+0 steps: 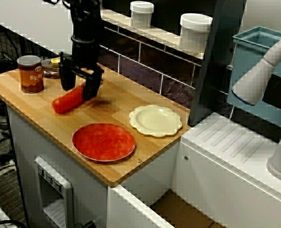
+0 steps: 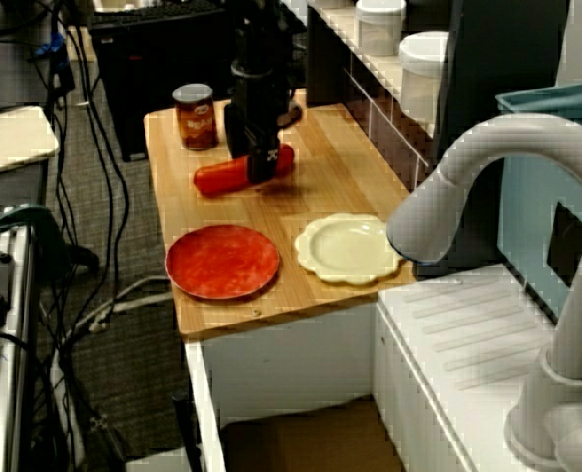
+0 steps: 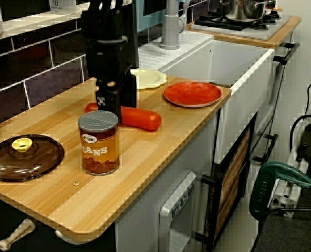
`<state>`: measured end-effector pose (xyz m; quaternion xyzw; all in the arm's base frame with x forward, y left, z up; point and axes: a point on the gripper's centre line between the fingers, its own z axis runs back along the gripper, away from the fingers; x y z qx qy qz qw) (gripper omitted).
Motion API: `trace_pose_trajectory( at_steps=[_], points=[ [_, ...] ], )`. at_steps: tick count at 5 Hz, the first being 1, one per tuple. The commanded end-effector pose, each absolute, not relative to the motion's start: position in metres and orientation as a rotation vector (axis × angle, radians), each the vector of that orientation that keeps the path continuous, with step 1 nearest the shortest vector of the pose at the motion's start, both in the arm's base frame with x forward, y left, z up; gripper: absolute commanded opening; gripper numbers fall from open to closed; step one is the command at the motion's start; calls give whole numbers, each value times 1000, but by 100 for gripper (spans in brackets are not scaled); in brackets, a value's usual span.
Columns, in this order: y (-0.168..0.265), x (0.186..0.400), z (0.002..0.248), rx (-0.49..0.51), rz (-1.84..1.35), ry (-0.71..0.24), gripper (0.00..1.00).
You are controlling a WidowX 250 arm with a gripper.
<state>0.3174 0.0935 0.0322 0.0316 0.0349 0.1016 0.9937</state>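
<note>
A long red sausage-shaped toy lies aslant on the wooden counter. My black gripper comes straight down over its far end, one finger on each side and pressed against it, so it is shut on the toy. The toy's free end still looks to rest on the wood. A tin of beans stands upright a short way to the gripper's left in the front view.
A red plate and a scalloped cream plate lie towards the sink end. A brown glass lid sits behind the tin. White jars stand on the tiled ledge. The grey tap arches over the sink.
</note>
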Motion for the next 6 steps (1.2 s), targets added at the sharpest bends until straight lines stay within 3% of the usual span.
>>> trace_pose_trajectory(
  at_steps=[1, 2, 3, 6],
  points=[
    [93, 315, 32, 67, 156, 18, 0],
    [93, 314, 33, 63, 127, 18, 0],
    [84, 313, 50, 79, 26, -19, 0],
    [20, 311, 90, 75, -192, -41, 0]
  ],
)
